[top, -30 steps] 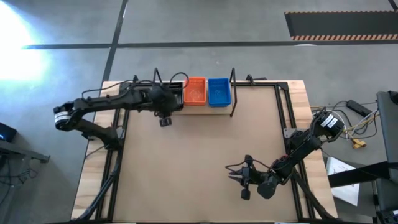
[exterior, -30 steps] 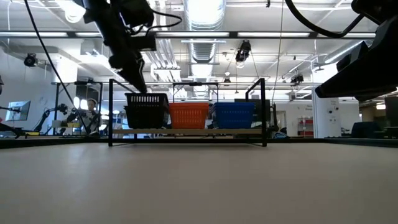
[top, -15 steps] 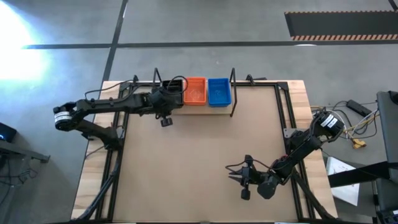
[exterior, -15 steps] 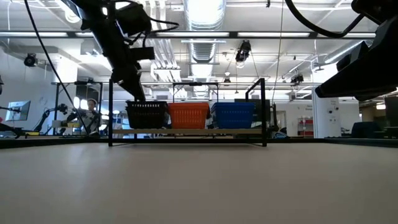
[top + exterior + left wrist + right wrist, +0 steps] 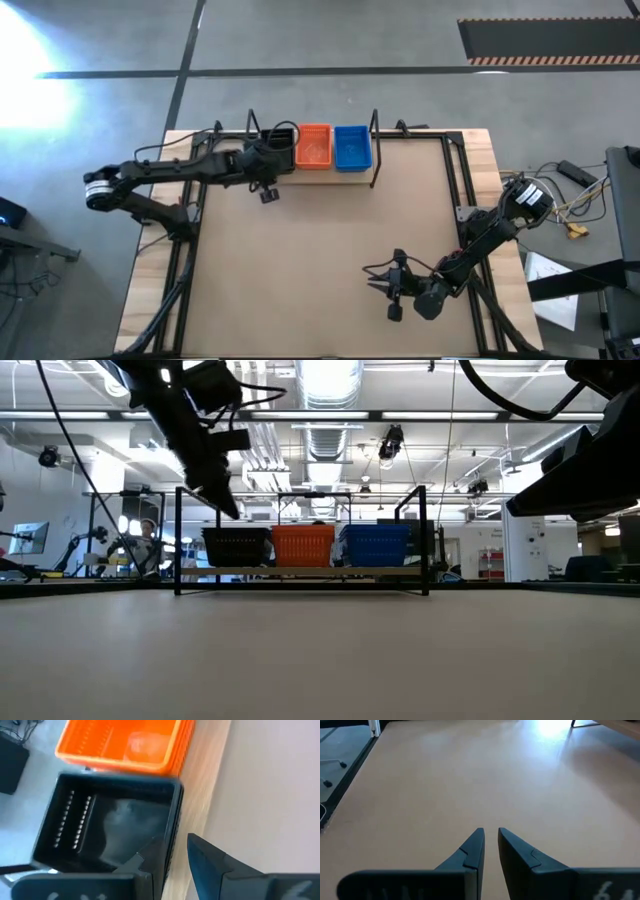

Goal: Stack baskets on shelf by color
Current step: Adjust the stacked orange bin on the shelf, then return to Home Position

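Observation:
Baskets stand side by side on the shelf [image 5: 300, 571] at the table's far edge: black [image 5: 237, 546] at the left end, orange [image 5: 303, 545] in the middle, blue [image 5: 376, 545] on the right. From above they show as black [image 5: 285, 134], orange [image 5: 314, 147] and blue [image 5: 351, 147]. My left gripper [image 5: 228, 508] hangs open just above the black basket's [image 5: 110, 830] near wall, one finger over the inside, one over the outside, touching nothing. My right gripper [image 5: 383, 285] waits low over the table's near right part, its fingers a narrow gap apart [image 5: 490, 836].
The shelf's black wire loop ends [image 5: 376, 150] stand upright at both sides of the baskets. Bare brown tabletop [image 5: 320, 250] stretches between the shelf and the right arm. A person [image 5: 150, 540] and lab equipment show in the room behind.
My left gripper has lowered a black basket into the other black one at the shelf's left end beside the orange one, let go of it, and risen a little above its rim. The basket now sits nested in the other black one. The right arm has kept still.

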Available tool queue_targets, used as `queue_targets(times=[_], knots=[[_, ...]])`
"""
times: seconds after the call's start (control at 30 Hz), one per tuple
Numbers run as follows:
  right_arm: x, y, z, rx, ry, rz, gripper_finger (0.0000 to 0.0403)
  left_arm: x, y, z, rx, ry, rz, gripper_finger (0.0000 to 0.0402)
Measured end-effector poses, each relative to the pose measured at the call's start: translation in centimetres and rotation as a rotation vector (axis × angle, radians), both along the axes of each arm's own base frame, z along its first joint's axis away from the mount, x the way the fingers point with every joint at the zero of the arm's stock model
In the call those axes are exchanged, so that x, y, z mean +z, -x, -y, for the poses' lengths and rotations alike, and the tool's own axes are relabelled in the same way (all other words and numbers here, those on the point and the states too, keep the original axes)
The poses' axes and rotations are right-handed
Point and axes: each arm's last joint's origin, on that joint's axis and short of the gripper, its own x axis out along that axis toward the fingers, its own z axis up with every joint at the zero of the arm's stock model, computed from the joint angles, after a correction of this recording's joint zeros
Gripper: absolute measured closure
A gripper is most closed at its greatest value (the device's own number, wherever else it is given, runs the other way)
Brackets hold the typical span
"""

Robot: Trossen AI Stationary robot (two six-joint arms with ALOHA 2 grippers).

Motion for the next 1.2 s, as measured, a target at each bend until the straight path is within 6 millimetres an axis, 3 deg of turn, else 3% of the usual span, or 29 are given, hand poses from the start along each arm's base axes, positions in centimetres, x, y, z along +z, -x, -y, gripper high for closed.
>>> queue_targets(times=[0.13,0.3,0.6,0.8,1.0,1.2], knots=[[0.0,0.0,0.1,-0.018,0.012,0.009,0.0355,0.4,-1.9,0.0,-0.009,-0.023,0.137,0.0334],[0.1,-0.1,0.3,-0.064,0.045,0.036,0.0355,1.4,-5.1,-1.3,0.007,-0.041,0.313,0.0343],[0.1,-0.1,0.3,-0.066,0.040,0.039,0.0355,-0.5,-10.7,-4.2,0.071,-0.032,0.159,0.0394],[0.1,-0.1,0.2,-0.059,0.035,0.036,0.0355,-0.5,-13.4,-4.8,0.028,0.066,0.132,0.0400],[0.1,-0.1,0.2,-0.059,0.035,0.035,0.0355,0.4,-14.5,-5.0,-0.001,0.114,0.188,0.0401],[0.1,0.0,0.2,-0.057,0.035,0.035,0.0355,1.8,-14.0,-4.7,-0.005,0.107,0.207,0.0401]])
